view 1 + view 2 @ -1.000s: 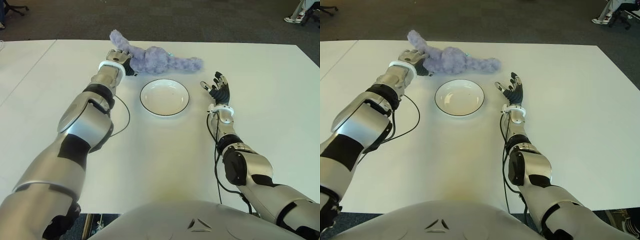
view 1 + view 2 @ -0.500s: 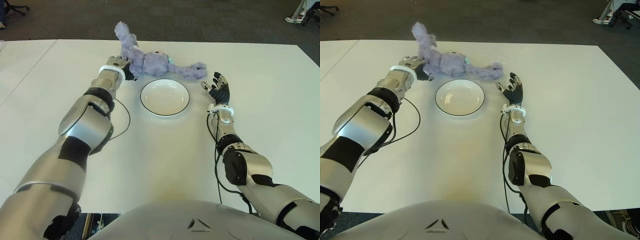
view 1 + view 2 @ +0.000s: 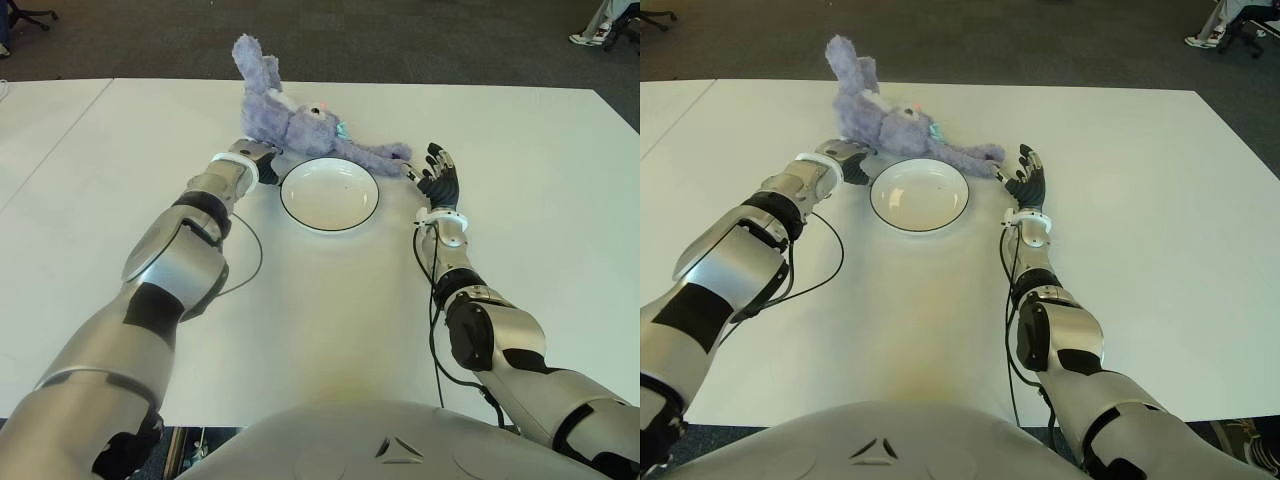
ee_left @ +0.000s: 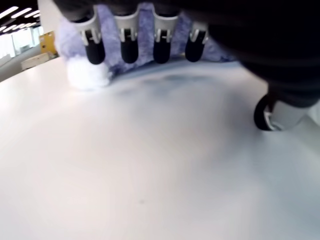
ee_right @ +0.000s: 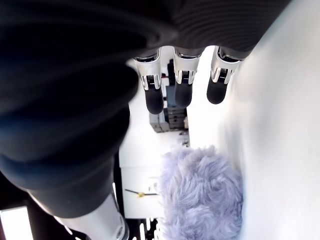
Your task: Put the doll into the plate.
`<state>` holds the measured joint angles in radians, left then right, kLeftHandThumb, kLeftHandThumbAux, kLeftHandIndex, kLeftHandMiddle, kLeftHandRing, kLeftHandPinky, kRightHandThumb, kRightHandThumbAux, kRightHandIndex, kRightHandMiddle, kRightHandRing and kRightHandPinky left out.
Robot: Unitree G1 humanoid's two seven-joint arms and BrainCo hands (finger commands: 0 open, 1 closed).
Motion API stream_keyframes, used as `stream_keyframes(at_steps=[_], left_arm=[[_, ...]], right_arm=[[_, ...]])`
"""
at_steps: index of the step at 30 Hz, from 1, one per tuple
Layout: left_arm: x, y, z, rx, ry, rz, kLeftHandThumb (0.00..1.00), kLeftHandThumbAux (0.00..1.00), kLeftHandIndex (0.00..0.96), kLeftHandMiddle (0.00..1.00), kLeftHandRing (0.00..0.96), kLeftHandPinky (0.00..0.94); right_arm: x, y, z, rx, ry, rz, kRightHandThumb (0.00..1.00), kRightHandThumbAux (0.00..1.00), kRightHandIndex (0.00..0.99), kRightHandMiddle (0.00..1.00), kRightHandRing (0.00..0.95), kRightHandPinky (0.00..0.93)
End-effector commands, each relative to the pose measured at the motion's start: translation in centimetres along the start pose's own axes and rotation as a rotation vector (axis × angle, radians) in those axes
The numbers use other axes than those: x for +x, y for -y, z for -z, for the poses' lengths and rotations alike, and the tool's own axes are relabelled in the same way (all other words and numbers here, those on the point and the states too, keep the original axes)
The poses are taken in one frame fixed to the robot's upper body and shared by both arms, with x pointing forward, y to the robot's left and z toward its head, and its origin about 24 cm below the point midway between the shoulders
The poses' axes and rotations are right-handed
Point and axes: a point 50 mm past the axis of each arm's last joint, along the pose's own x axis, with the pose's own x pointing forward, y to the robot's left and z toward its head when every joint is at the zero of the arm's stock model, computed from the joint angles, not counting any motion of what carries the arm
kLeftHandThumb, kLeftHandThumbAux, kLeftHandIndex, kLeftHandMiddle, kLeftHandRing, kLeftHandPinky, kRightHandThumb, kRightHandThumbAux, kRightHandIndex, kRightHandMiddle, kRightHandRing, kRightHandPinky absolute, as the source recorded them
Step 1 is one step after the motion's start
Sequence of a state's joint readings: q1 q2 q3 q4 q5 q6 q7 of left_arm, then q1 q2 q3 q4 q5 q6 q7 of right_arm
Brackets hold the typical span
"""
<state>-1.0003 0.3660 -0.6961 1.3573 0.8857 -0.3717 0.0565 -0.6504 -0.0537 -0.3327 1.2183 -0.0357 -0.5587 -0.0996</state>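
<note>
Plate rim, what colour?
Black: the round white plate has a thin dark rim line. It shows best in the left eye view.

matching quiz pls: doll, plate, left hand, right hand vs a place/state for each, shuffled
Things:
1. doll
2. plate
3. left hand
4. right hand

Places or states:
A. fingers spread, holding nothing, to the right of the plate
B. white with a dark rim, nothing in it
C. open, not holding the doll, at the plate's left
D. purple plush, ears raised, just beyond the plate's far rim

Pairs: 1-D, 2-B, 3-C, 4-A
</note>
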Motion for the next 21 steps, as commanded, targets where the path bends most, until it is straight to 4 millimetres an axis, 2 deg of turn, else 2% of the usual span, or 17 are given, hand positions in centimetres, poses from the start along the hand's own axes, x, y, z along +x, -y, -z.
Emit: stream_keyframes(at_steps=[1, 7, 12, 21], left_arm=[[-1.2, 2.6, -1.2, 0.079, 0.230, 0.109, 0.262, 0.376, 0.000, 0.000, 0.000, 0.020], [-2.4, 2.7, -1.2, 0.095, 0.341, 0.133, 0.236, 0.383, 0.000, 0.000, 0.000, 0.038], [-3.6, 3.0, -0.8, 0.091, 0.382, 0.139, 0.303, 0.363, 0.000, 0.000, 0.000, 0.036], [-6.7, 1.1, 0.0, 0.086, 0.430, 0.148, 0.371, 0.344, 0.000, 0.000, 0.000, 0.012]], right_arm=[[-8.9, 0.9, 11.1, 0.008, -0.506, 0.035, 0.191, 0.886, 0.125, 0.091, 0.056, 0.047], [-8.9, 0.9, 11.0, -0.004, -0.503, 0.032, 0.177, 0.882, 0.122, 0.091, 0.057, 0.047], [-8.9, 0.9, 11.0, 0.002, -0.498, 0.032, 0.175, 0.888, 0.123, 0.099, 0.064, 0.053], [-9.0, 0.6, 11.1, -0.008, -0.500, 0.032, 0.160, 0.888, 0.112, 0.094, 0.059, 0.050]])
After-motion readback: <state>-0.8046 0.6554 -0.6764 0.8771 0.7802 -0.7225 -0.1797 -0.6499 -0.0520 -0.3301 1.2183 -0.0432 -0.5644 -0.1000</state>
